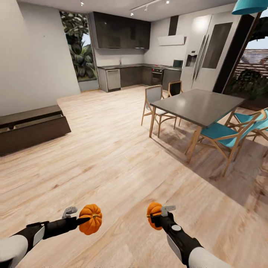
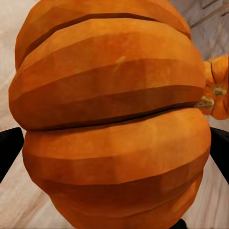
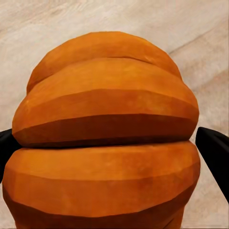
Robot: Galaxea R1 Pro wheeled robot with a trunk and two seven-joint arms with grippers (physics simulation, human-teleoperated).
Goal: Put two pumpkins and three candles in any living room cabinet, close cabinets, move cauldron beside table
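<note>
Head view: I stand on a pale wood floor [image 1: 111,149] in an open living and kitchen space. My left end effector [image 1: 83,220] is clenched on one orange pumpkin [image 1: 91,219], held low in front of me on my left. My right end effector [image 1: 159,217] grips the second pumpkin [image 1: 153,214], near the first but apart from it. Each wrist view shows ribbed orange skin pressed between dark fingers [image 3: 214,152].

The low dark-brown cabinet [image 1: 33,132] sits against the wall ahead on my left, well apart from me, and its front panel leans outward, so I judge it open. A grey dining table [image 1: 197,106] with teal chairs [image 1: 227,136] stands ahead on my right.

By my judgement, both pumpkins are picked up but not yet stowed. Candles, closing the cabinet and the cauldron remain.

No writing or brand can be read anywhere.
</note>
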